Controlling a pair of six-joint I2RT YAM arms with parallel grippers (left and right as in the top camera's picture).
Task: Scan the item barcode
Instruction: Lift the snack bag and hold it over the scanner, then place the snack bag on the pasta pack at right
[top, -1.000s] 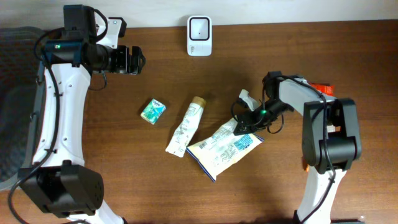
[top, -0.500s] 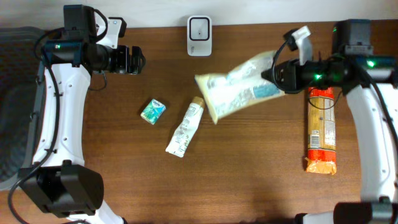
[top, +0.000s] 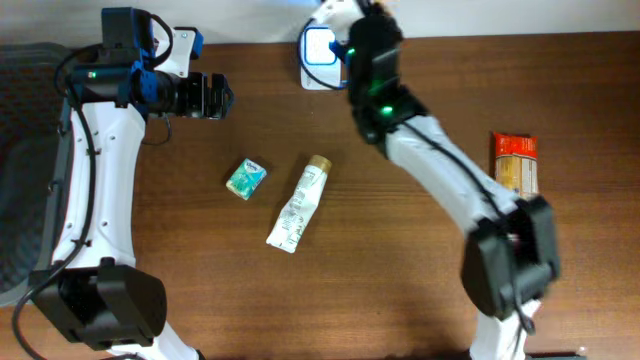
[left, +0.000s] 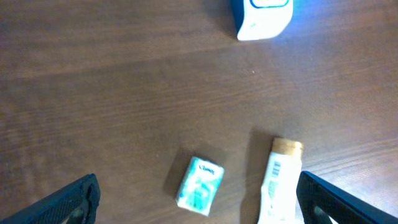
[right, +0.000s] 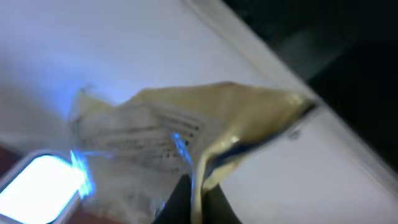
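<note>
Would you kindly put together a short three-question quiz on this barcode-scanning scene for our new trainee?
1. True or false: the left gripper is shut on an item.
2. Multiple choice: what does the right gripper hold near the scanner? A) tissue pack B) pouch C) tube
3. Fill in: the scanner's window glows ____.

Key:
1. False. The left gripper stands open and empty.
2. B.
3. Blue.
</note>
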